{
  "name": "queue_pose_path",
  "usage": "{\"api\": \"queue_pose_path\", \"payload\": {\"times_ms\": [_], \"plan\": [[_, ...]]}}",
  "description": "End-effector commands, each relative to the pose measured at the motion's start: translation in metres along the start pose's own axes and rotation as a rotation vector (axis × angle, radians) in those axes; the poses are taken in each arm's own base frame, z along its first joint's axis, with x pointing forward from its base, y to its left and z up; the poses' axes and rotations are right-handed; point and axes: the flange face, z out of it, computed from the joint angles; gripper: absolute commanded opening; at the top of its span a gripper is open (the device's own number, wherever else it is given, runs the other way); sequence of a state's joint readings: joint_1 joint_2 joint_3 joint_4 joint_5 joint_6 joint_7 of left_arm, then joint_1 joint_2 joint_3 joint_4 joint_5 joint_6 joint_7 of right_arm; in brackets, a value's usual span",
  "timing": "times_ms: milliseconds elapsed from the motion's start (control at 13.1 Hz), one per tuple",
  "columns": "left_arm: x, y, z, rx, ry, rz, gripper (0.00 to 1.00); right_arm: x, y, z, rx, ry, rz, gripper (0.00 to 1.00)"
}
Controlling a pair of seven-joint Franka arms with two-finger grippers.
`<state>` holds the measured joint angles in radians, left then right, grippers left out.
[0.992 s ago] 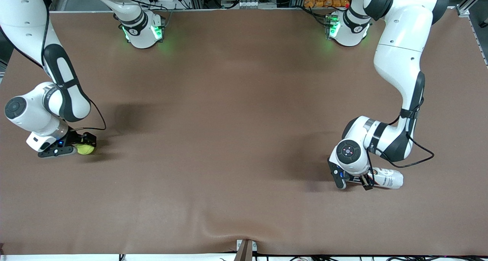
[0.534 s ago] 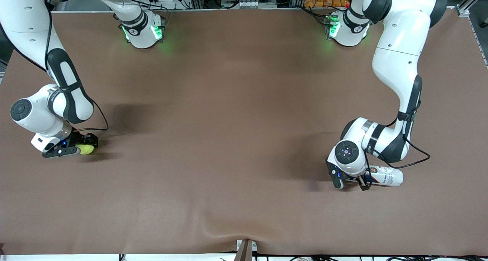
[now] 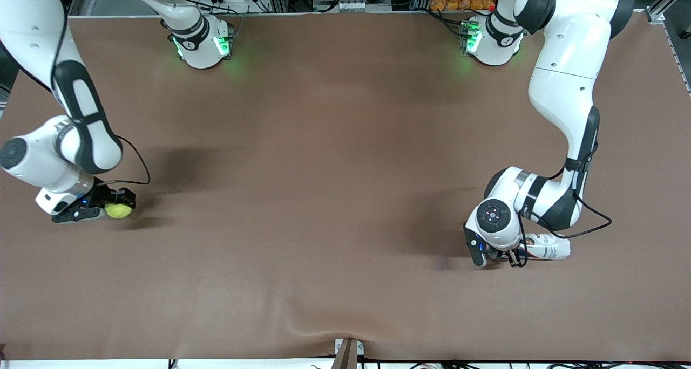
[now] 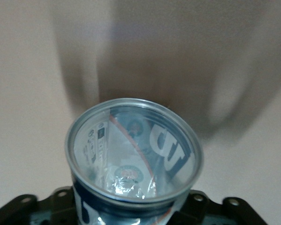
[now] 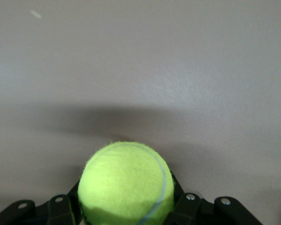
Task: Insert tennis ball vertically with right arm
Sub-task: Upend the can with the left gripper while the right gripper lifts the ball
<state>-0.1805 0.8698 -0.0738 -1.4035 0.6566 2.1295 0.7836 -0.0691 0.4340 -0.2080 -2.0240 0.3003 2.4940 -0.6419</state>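
Note:
The yellow-green tennis ball (image 3: 119, 211) sits low over the brown table at the right arm's end, with my right gripper (image 3: 115, 204) shut on it. In the right wrist view the tennis ball (image 5: 126, 185) fills the space between the black fingers of the right gripper (image 5: 126, 208). A clear tennis ball can (image 3: 549, 247) with a white and blue label lies on its side at the left arm's end. My left gripper (image 3: 514, 257) is closing on it near its open end. In the left wrist view, the can's round open mouth (image 4: 133, 150) shows above the left gripper (image 4: 131, 213).
The brown cloth on the table (image 3: 334, 196) has a wrinkle by the edge nearest the camera. A small bracket (image 3: 348, 350) sticks up at that edge. Both arm bases (image 3: 202, 42) glow green along the table's top edge.
The right gripper has closed on the tennis ball and the left is closing on the can. The right arm's wrist has shifted slightly toward its end of the table.

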Motion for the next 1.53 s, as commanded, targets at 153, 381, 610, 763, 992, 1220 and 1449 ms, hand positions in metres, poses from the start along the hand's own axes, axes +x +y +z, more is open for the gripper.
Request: {"api": "queue_pose_path", "payload": {"times_ms": [153,381,610,763,992,1220,1449], "plan": [[0.005,-0.005,-0.011,0.029,0.015,0.042,0.6,0.002,-0.025,-0.112,0.078,0.082,-0.044,0.0],[0.009,-0.008,-0.044,0.063,0.049,0.074,0.61,0.003,-0.036,-0.161,0.1,0.077,-0.083,0.0],[0.03,-0.001,-0.097,0.076,0.147,0.073,0.62,0.011,-0.037,-0.202,0.097,0.019,-0.1,0.0],[0.038,0.001,-0.119,0.028,0.253,0.025,0.63,0.018,-0.045,-0.253,0.077,-0.076,-0.063,0.0],[0.036,-0.001,-0.16,-0.075,0.436,-0.106,0.62,0.023,-0.065,-0.317,0.047,-0.166,-0.023,0.0],[0.038,0.003,-0.211,-0.151,0.593,-0.231,0.62,0.031,-0.118,-0.369,-0.022,-0.227,0.026,0.0],[0.046,0.01,-0.267,-0.146,0.708,-0.351,0.62,0.044,-0.21,-0.383,-0.094,-0.243,0.115,0.0]]}}
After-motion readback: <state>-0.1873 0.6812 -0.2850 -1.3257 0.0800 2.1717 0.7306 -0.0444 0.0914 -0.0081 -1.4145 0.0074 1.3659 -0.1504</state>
